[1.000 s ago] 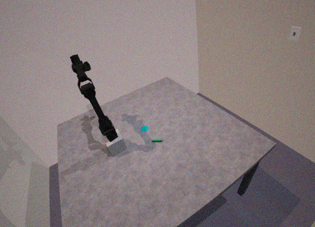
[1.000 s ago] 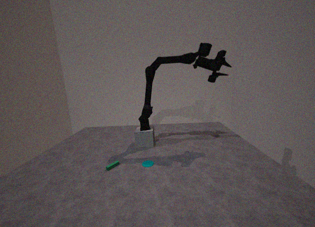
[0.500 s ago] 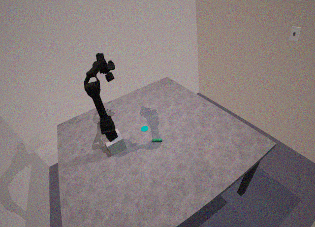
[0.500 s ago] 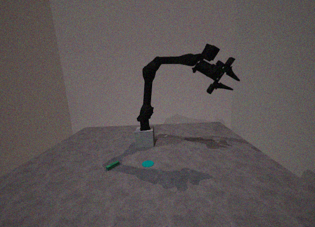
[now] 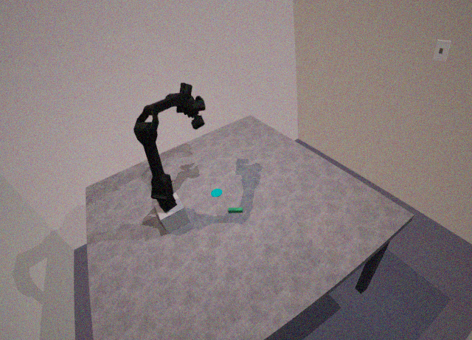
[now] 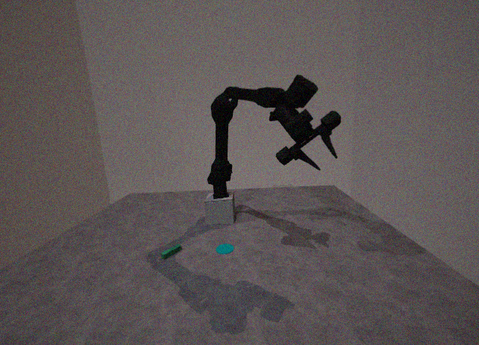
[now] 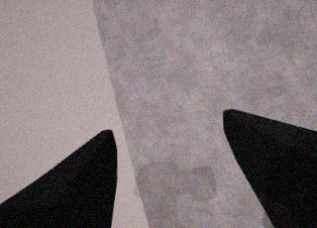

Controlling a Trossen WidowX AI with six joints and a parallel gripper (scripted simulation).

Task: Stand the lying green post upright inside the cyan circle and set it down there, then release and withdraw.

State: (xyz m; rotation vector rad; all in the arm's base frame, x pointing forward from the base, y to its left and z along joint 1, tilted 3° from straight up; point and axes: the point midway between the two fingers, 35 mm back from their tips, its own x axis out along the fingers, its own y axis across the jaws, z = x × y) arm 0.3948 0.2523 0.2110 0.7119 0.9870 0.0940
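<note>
Two things lie on the grey table (image 6: 348,295) in front of the arm's base: the green post (image 6: 171,251), flat on its side, and the cyan circle (image 6: 224,248), a flat disc just beside it but not touching. In the top view the post (image 5: 234,209) sits nearer the camera than the circle (image 5: 216,192), within the arm's shadow. Behind them stands the pale base block (image 6: 219,209), from which the black arm (image 6: 221,140) rises and bends forward. High above the table, well apart from the post, hangs the gripper (image 6: 326,162), tilted downward, its jaws apart with nothing between them. The wrist view shows both fingertips framing table and wall.
</note>
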